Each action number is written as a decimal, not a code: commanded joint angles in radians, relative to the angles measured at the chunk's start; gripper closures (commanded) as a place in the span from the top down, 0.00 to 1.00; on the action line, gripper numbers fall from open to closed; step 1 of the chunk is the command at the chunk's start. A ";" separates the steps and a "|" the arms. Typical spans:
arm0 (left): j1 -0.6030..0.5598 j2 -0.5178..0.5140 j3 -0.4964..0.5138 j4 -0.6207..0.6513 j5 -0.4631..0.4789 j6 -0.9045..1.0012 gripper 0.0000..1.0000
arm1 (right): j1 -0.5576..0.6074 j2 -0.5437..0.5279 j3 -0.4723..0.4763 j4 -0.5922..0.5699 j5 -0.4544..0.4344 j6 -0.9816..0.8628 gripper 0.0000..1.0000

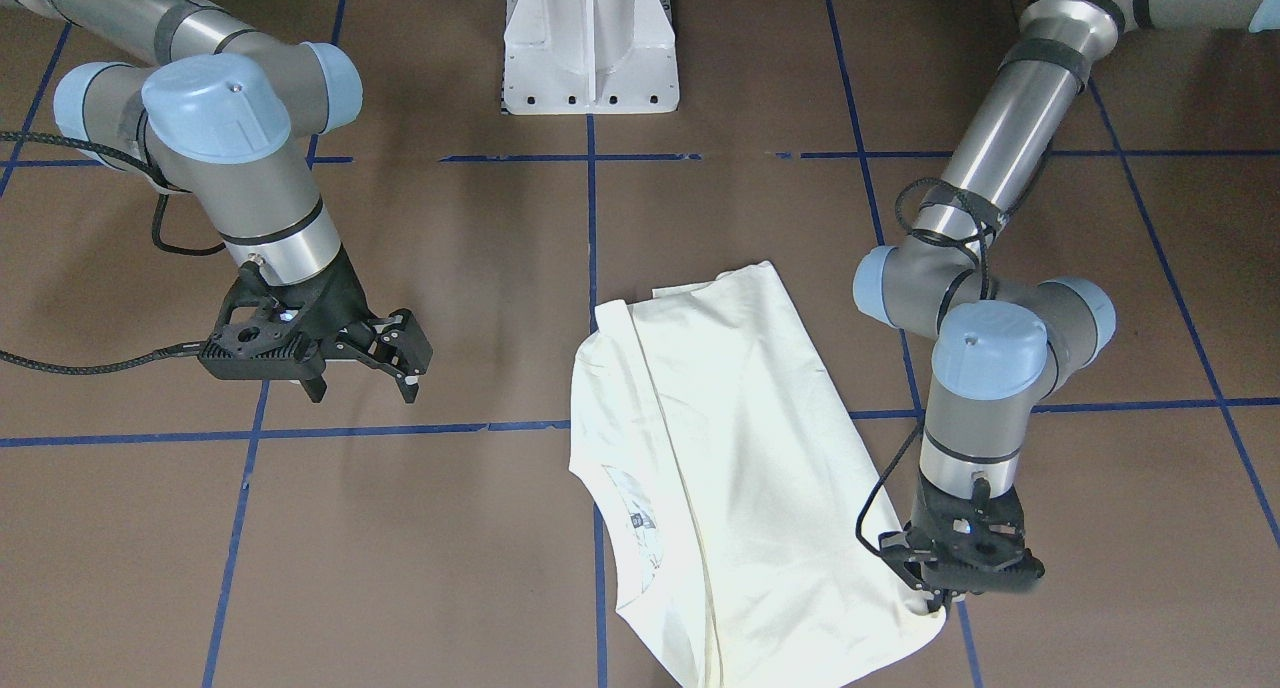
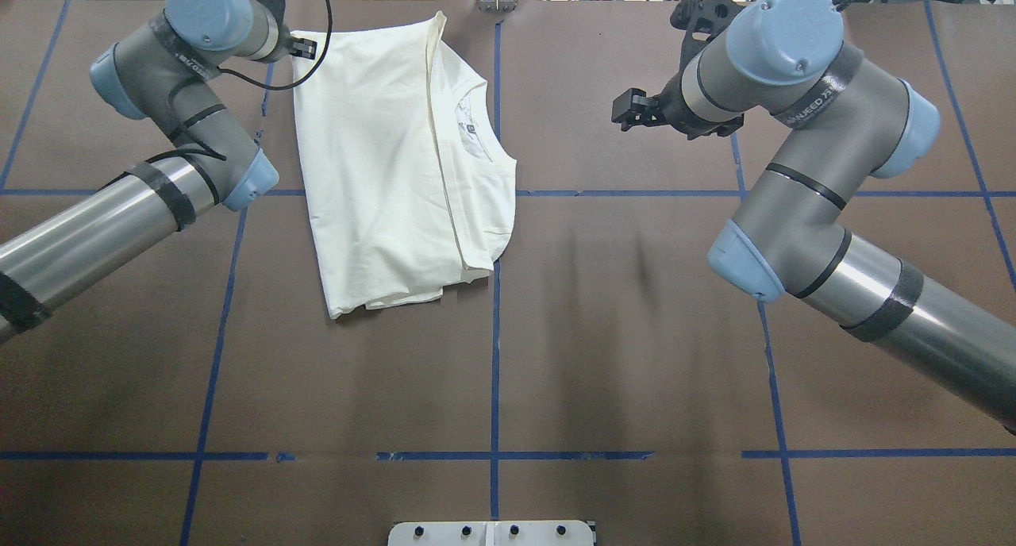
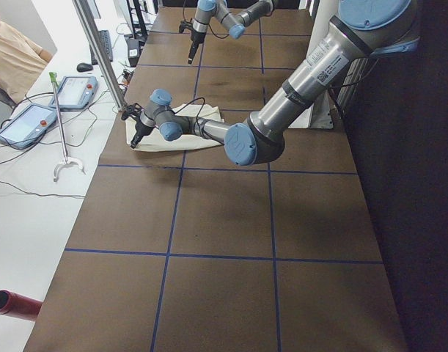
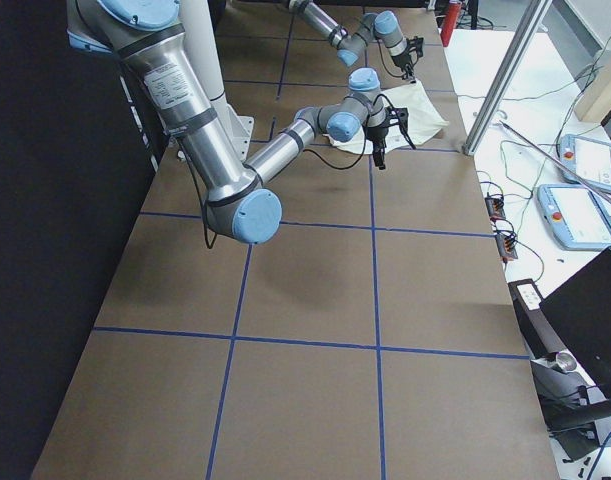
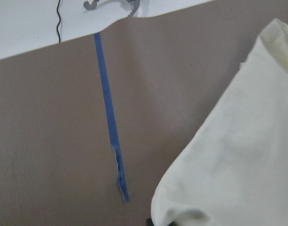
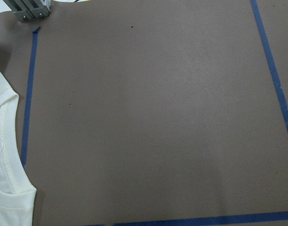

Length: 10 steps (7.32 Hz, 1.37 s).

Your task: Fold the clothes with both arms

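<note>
The clothes are one cream shirt [image 1: 740, 448] [image 2: 381, 157], lying folded lengthwise with its plain side up and the neck label showing. No print is visible. My left gripper [image 1: 945, 596] [image 2: 300, 48] is down at the shirt's far left corner and shut on that corner. The left wrist view shows the bunched corner of the shirt [image 5: 238, 155] at its bottom edge. My right gripper [image 1: 362, 386] [image 2: 623, 111] hangs open above bare table to the right of the shirt, holding nothing. In the right wrist view, only the shirt's collar edge [image 6: 4, 155] shows at the left.
Blue tape lines grid the brown table [image 2: 635, 332]. The white pedestal base [image 1: 590, 48] stands at the robot's side. A white bench with teach pendants [image 3: 77, 92] and a metal post [image 3: 99, 51] runs along the far edge. A person [image 3: 11, 51] sits beyond it.
</note>
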 commanded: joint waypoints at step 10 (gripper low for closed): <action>-0.187 0.145 -0.211 -0.041 -0.362 0.209 1.00 | -0.284 0.351 -0.382 -0.008 -0.279 0.491 0.59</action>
